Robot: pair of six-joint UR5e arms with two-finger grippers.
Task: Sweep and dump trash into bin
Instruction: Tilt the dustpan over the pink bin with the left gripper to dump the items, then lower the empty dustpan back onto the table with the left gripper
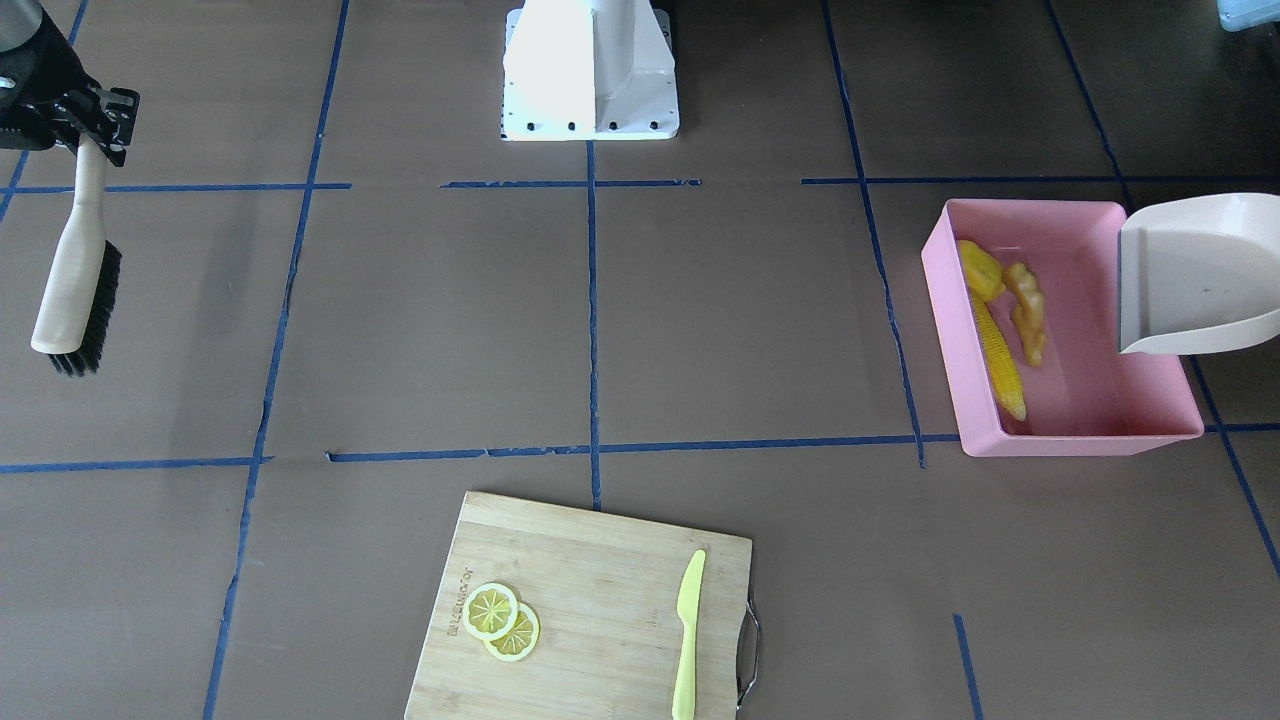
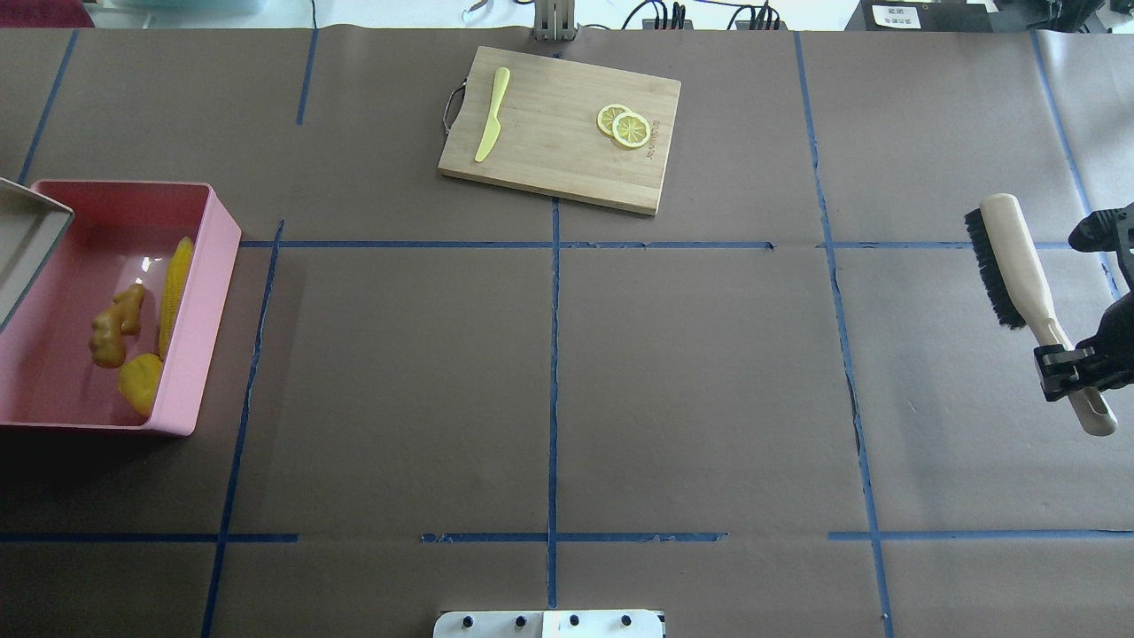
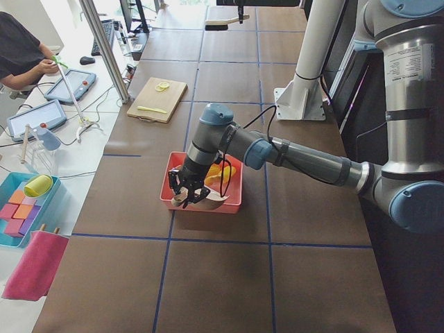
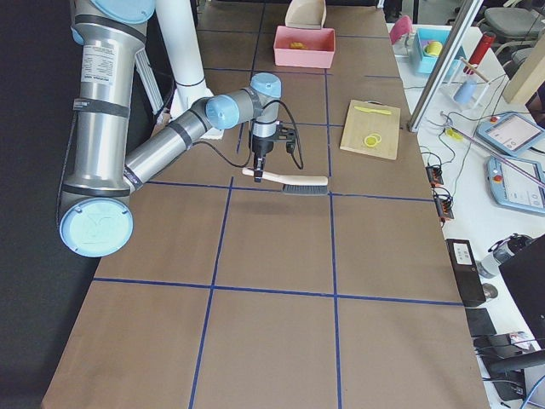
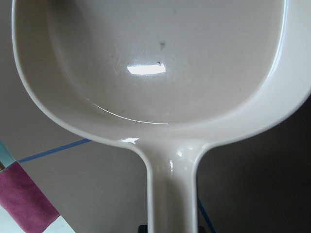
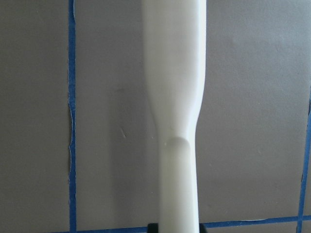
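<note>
Three trash items lay inside the pink bin (image 1: 1080, 438): the corn cob (image 1: 1000, 360) along the wall facing the tabletop (image 1: 450, 330) centre, the potato-like lump (image 1: 980, 268) at its robot-side end, and the ginger root (image 1: 1027, 310) just beside them. The left tool (image 3: 189, 196) was clamped on the handle of the cream dustpan (image 1: 1200, 270), which hung tilted over the bin's outer wall. The right tool (image 1: 90, 125), at the opposite end, was closed on the brush (image 1: 75, 270) handle. A cutting board (image 1: 590, 600) with lemon slices (image 1: 500, 620) and a knife (image 1: 688, 630) lay well apart from both.
</note>
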